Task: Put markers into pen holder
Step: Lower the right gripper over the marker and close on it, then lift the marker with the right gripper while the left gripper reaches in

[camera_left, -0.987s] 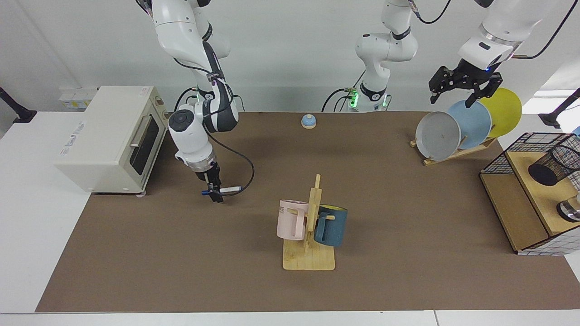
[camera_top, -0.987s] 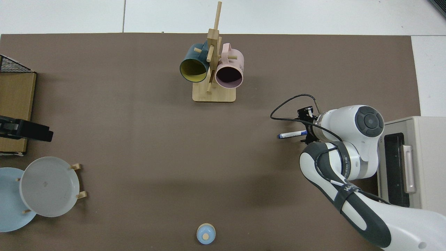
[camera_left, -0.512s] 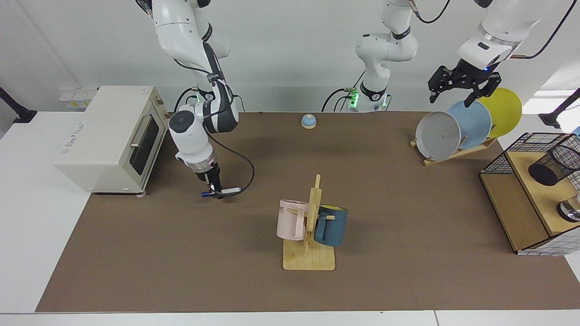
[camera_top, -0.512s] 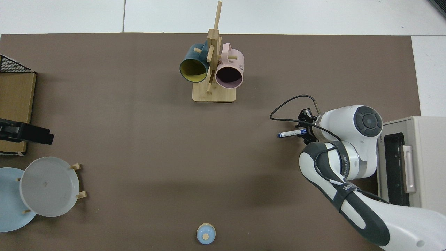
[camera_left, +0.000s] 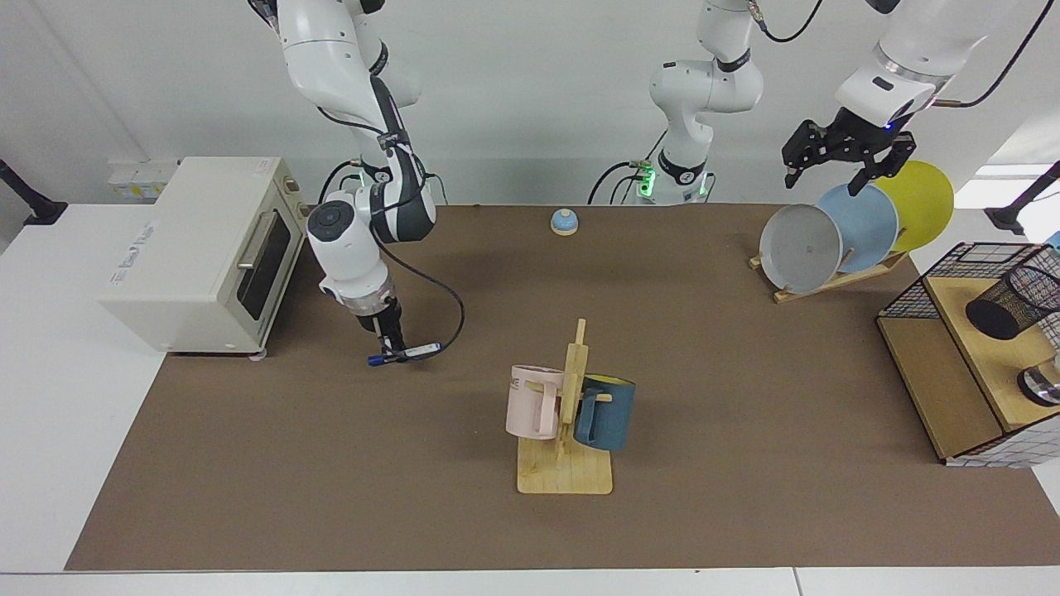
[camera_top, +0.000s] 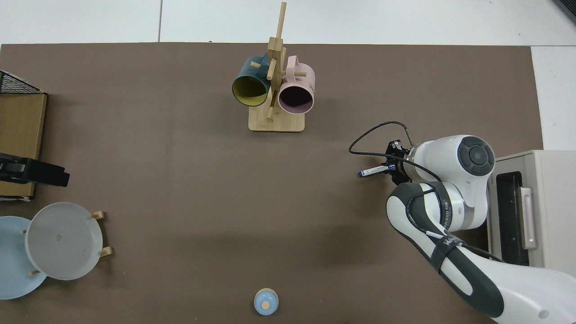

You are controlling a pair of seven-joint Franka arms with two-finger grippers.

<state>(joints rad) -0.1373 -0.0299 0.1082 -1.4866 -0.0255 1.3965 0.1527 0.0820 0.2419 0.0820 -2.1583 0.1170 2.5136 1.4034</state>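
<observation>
Facing view first: the right gripper (camera_left: 391, 349) hangs low over the brown mat (camera_left: 331, 463) just in front of the toaster oven (camera_left: 199, 248), its fingers clamped on the marker (camera_left: 406, 354), which lies nearly level with one end sticking out on each side of the fingers. From above, the same marker (camera_top: 375, 170) pokes out of the right gripper (camera_top: 392, 167) toward the mat's middle, blue tip leading. The pen holder (camera_left: 1012, 303) sits tilted on the wooden shelf (camera_left: 977, 348) inside the wire basket (camera_left: 936, 281) at the far side of the table, well apart from the marker. The left gripper (camera_left: 838, 170) waits high above the plate rack, fingers spread apart and holding nothing, just over the grey plate (camera_left: 800, 248), blue plate (camera_left: 865, 223) and yellow plate (camera_left: 923, 203). Between the two arms stands the mug tree (camera_left: 567, 430) with a pink mug (camera_left: 534, 401) and a teal mug (camera_left: 606, 412) hung on it. A small blue bell (camera_left: 564, 221) rests near the mat's back edge.
</observation>
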